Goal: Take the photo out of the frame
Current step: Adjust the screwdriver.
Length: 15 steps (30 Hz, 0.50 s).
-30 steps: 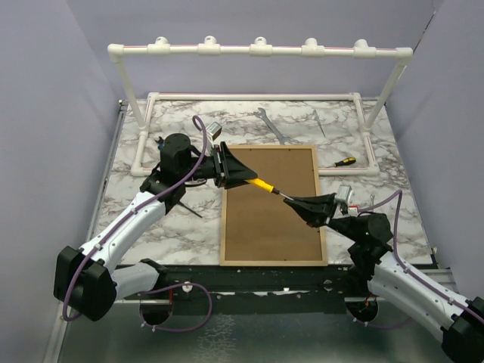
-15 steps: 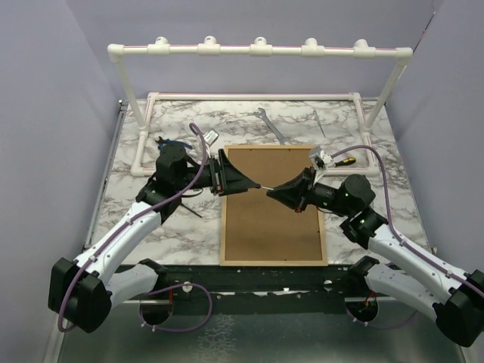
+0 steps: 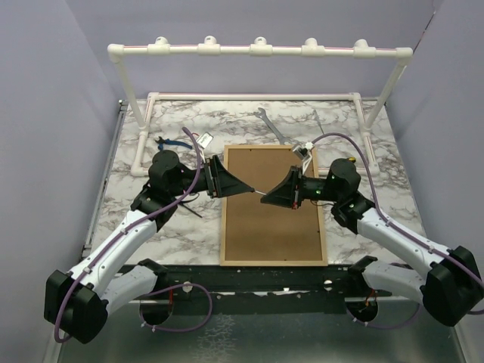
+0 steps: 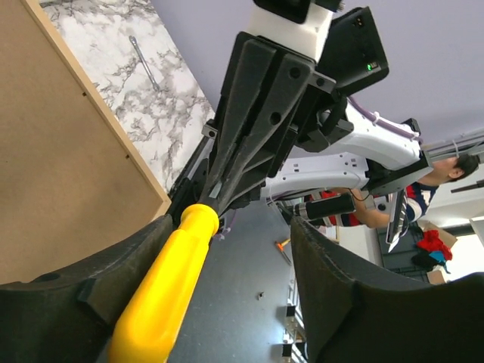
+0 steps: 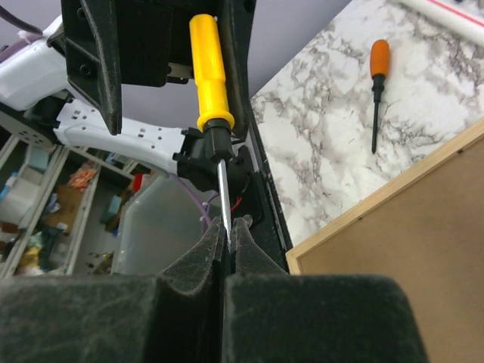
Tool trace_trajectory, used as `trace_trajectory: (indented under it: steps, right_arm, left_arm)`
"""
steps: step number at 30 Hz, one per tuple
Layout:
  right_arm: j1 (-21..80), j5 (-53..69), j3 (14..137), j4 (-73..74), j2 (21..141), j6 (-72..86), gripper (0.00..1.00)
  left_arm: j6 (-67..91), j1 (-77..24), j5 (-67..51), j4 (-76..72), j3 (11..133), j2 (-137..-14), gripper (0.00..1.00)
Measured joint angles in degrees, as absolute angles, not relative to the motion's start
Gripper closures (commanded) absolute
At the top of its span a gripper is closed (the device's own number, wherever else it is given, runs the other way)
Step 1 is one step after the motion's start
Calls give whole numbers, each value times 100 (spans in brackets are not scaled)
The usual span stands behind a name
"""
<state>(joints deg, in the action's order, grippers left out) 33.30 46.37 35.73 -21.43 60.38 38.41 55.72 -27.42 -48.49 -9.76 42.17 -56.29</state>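
Each arm is built from white shell links joined by black rounded joint housings, as seen on the left arm and the right arm. A purple cable is run along each arm. The left tool and the right tool are made of matt black, wedge-shaped fingers. A small green light is carried on the right wrist's black housing.
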Motion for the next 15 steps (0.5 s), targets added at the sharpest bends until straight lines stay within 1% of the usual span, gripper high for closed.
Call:
trace_trajectory:
  steps: [6, 15]
  right_arm:
    - [2867, 5478, 3358, -3065, 6379, 4668, 99]
    - [2552, 6270, 3358, -3356, 6643, 5039, 99]
  left_arm:
    - [5596, -2738, -4880, -982, 4217, -5631, 46]
    - [5607, -2731, -5033, -993, 4217, -5789, 53]
